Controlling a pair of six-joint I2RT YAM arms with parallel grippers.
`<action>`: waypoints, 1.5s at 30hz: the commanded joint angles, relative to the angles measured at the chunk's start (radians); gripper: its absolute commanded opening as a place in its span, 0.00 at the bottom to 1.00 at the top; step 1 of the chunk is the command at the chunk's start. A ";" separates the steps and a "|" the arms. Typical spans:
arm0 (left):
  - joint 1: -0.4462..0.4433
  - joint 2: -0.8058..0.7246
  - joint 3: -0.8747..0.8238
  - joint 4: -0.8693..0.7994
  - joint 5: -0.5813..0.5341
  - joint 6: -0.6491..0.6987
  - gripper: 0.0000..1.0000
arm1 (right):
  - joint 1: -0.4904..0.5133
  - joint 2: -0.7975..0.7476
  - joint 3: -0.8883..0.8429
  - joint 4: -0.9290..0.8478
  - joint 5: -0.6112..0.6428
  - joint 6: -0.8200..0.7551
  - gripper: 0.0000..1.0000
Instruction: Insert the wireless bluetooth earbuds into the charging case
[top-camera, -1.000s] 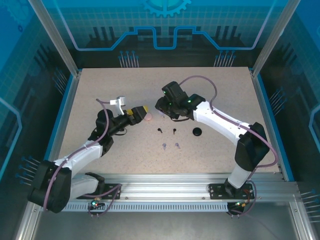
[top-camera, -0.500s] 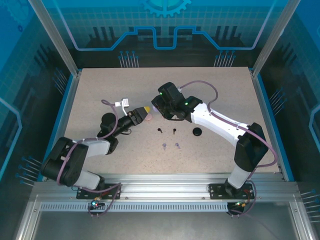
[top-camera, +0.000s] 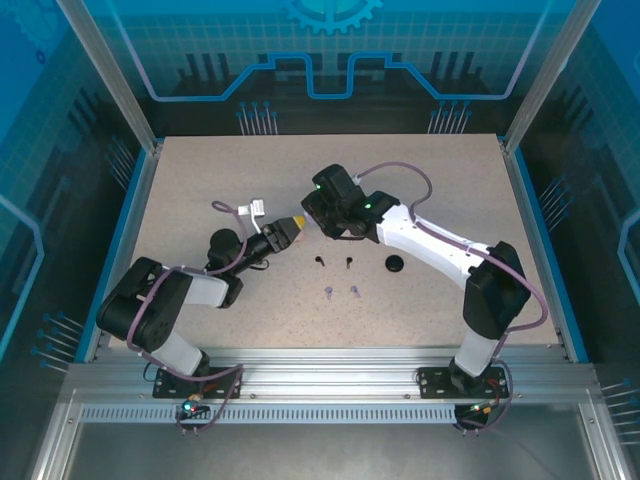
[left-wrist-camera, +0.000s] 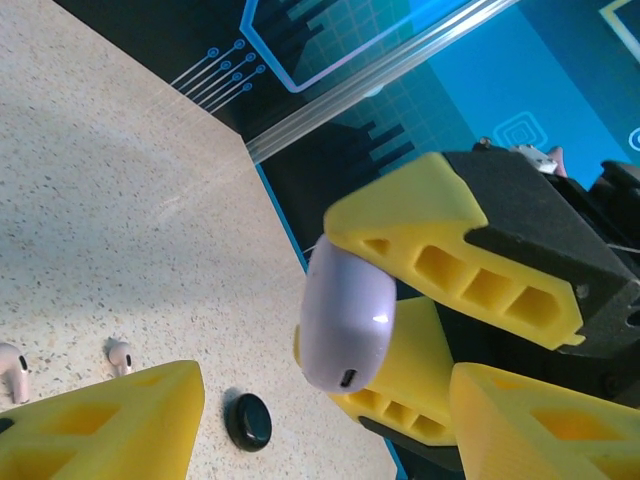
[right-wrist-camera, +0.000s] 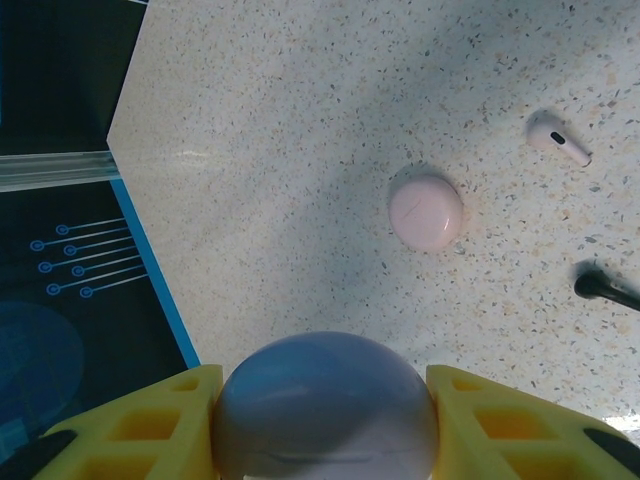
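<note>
My right gripper is shut on a round lavender charging case and holds it above the table. In the left wrist view that case sits between the right gripper's yellow fingers, its port facing the camera. My left gripper is open just in front of the case, with nothing between its fingers. From above, the two grippers nearly meet. Two black earbuds and two lavender earbuds lie on the table nearer the arm bases. A pale pink earbud lies near a closed pink case.
A closed black case rests right of the black earbuds, and the left wrist view has it too. Blue-edged walls ring the speckled table. There is open room at the back and right.
My left gripper has swung right toward the right gripper, and its fingers have narrowed. The right gripper has shifted slightly left with the lavender case. The pink case is now partly covered from above.
</note>
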 joint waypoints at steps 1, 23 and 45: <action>-0.018 -0.018 0.031 -0.012 0.010 0.060 0.68 | 0.018 0.016 0.040 0.003 0.024 0.014 0.42; -0.035 0.045 0.071 0.020 -0.017 0.068 0.46 | 0.034 0.013 0.035 0.020 0.015 0.005 0.42; -0.035 0.053 0.091 0.049 -0.023 0.051 0.06 | 0.041 -0.014 0.013 0.056 0.011 -0.008 0.62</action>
